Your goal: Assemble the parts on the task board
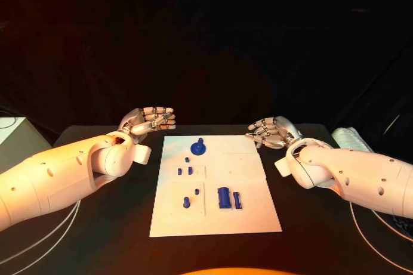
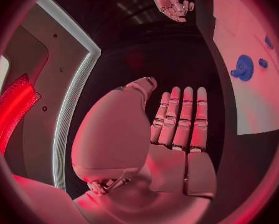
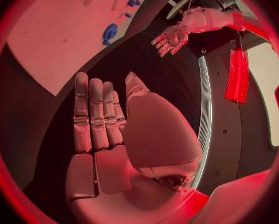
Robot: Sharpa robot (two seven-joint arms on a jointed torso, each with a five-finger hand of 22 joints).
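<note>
Several blue parts (image 1: 224, 197) were seen spread over the white task board (image 1: 249, 221), some apparently standing in it, others possibly loose; how much was assembled could not be judged. Both the left hand (image 1: 151, 119) and the right hand (image 1: 270, 132) were held empty beyond the board's far corners, fingers straight and close together.

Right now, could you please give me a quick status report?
Left hand and right hand open, holding nothing. Blue parts lie untouched on task board. Nothing in the way.

Robotics lab or test bench, dark-curtained surroundings, black table (image 1: 112, 227) carrying a white task board (image 1: 249, 212) with small blue parts (image 1: 224, 198), cables (image 1: 48, 239) trailing along the table edges, pale equipment box (image 1: 17, 141) off to one side
</note>
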